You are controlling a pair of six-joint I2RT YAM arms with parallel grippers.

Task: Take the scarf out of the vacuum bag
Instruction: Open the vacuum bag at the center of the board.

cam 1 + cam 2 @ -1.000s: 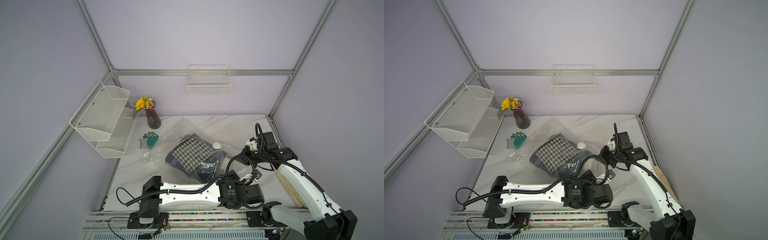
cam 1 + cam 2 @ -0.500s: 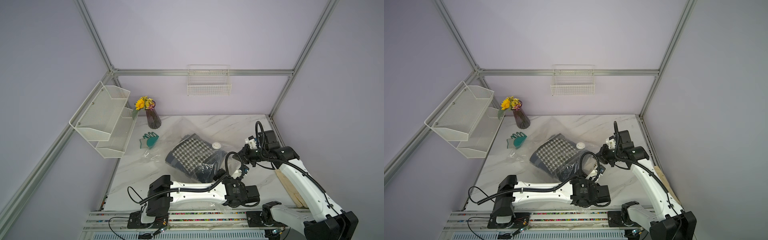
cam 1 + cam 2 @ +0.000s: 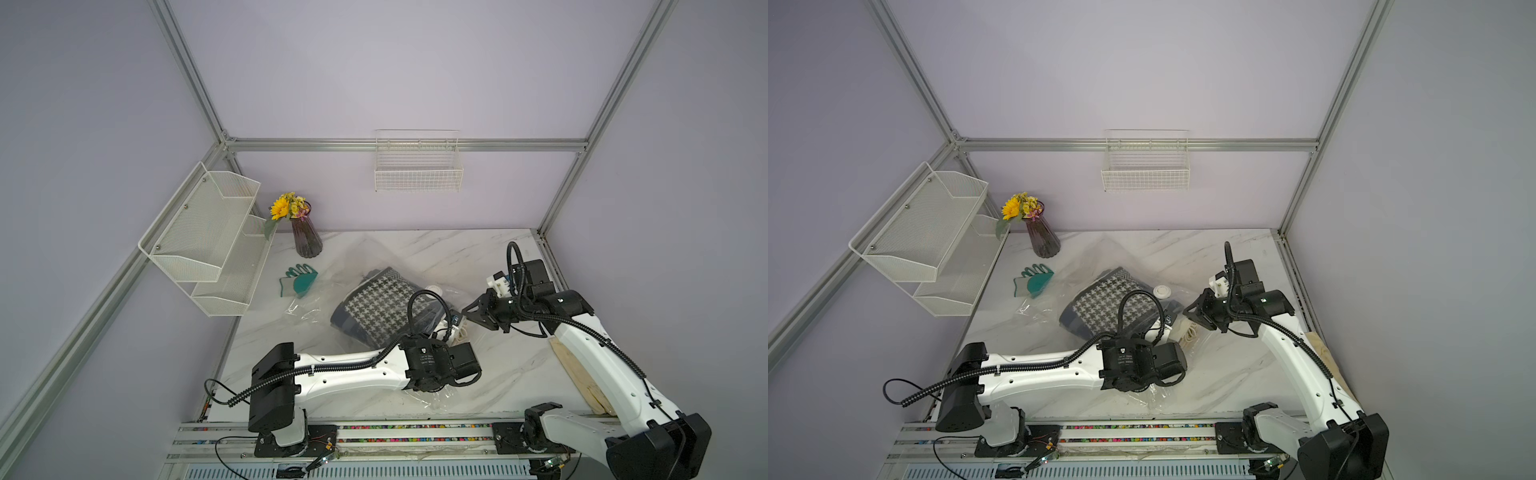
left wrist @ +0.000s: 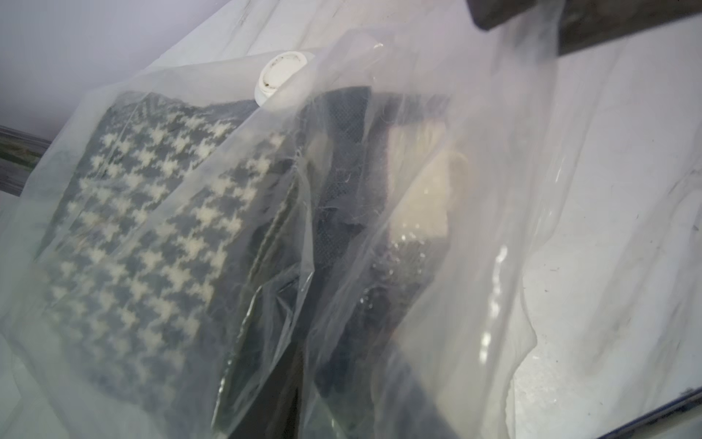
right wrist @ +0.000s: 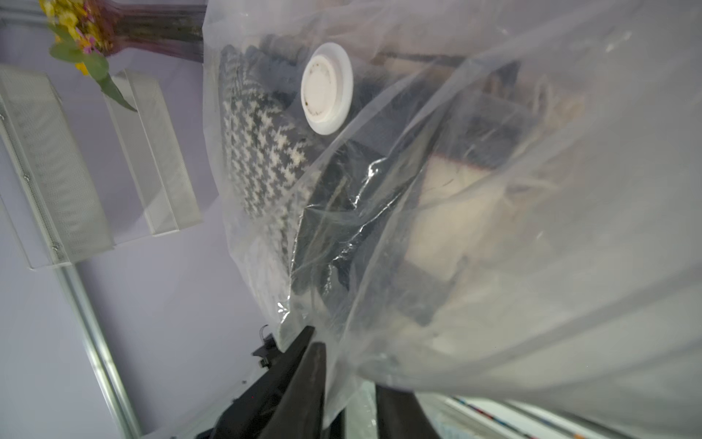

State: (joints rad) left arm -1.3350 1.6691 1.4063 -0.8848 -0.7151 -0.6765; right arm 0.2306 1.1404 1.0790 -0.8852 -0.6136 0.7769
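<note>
Since the frame a second before, the right claw (image 5: 349, 368) had parted its jaws and the left arm (image 3: 353, 370) had drawn its wrist a little closer to the valve cap (image 3: 435, 288), which we took as our mark.

Under everything lay the marble bench (image 3: 519, 374). On it sprawled the vacuum bag (image 3: 357, 259), its crinkled film reaching well past the cap and on beneath the left wrist. The houndstooth scarf (image 3: 380, 303) was wholly inside the film, folded, one edge just beside the cap. The right claw stood near the cap, jaws slightly open, with loose film hanging between its fingers (image 5: 304, 380) but nothing pinched. The left claw sat under its own wrist in both top views and behind a veil of film in its wrist view, so we could not tell how it stood or whether it held anything.

We judged the step to be a change of grip on the bag, the scarf not yet started out. To do it well, one claw should pinch film alone, well apart from the cap. The other should enter the mouth and close on cloth only. A slow, low pull away from the cap should keep the bag from riding along. Where the mouth lay we could not make out.
</note>
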